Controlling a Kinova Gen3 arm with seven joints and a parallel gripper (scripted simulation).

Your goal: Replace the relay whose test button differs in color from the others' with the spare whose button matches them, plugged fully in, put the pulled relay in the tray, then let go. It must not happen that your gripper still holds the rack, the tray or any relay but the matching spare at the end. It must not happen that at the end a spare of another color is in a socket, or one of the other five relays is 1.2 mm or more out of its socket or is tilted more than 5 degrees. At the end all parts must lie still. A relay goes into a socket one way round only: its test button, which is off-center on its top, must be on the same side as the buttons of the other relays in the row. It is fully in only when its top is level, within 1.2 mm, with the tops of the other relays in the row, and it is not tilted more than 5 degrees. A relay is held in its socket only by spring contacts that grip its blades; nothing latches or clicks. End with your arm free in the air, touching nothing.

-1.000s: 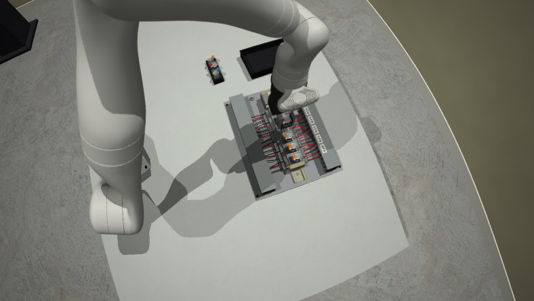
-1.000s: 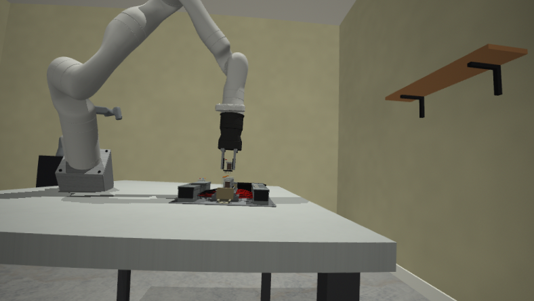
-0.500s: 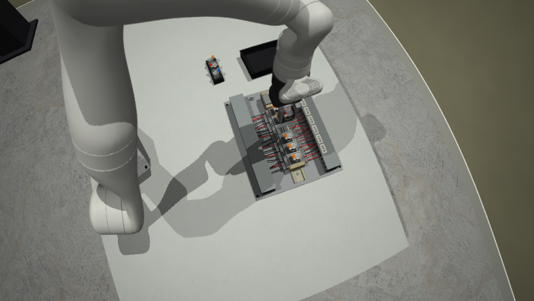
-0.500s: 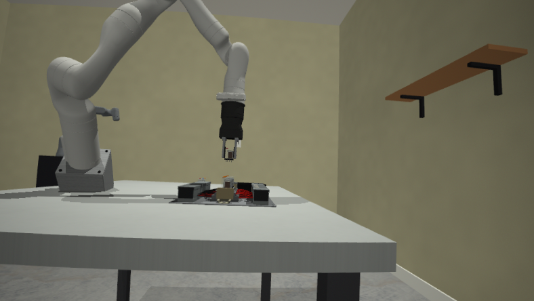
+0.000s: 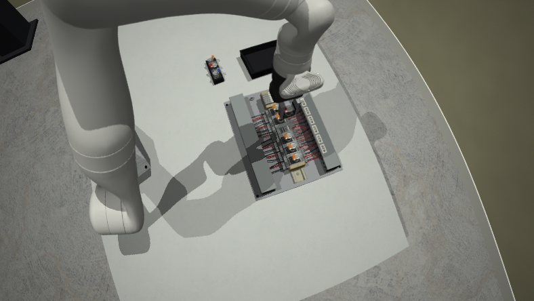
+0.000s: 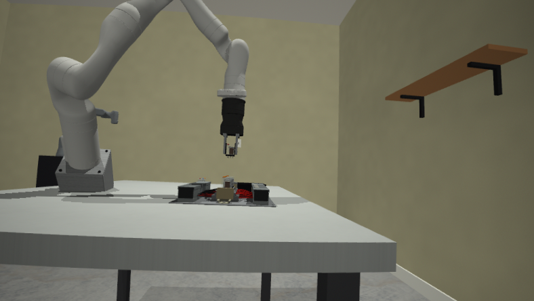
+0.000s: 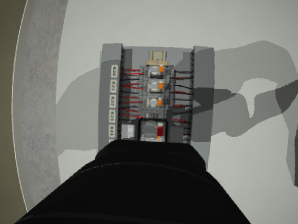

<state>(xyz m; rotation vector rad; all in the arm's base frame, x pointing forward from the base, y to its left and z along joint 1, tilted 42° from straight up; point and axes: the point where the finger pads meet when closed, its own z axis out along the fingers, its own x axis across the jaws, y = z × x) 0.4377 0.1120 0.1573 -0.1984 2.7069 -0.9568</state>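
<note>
Exterior view: the jaws [image 5: 289, 113] [image 6: 230, 153] grip the red-button relay [image 5: 288, 109] [image 6: 231, 150] [image 7: 151, 130] above the rack [image 5: 253, 164] [image 6: 173, 202] [image 7: 204, 95]

The gripper [image 5: 289, 110] [image 6: 230, 153] [image 7: 153, 126] has risen higher above the rack [image 5: 261, 179] [image 6: 261, 192] [image 7: 111, 55]. The red-buttoned relay [image 5: 288, 109] [image 6: 231, 150] [image 7: 151, 131] has gone up with it.
</note>
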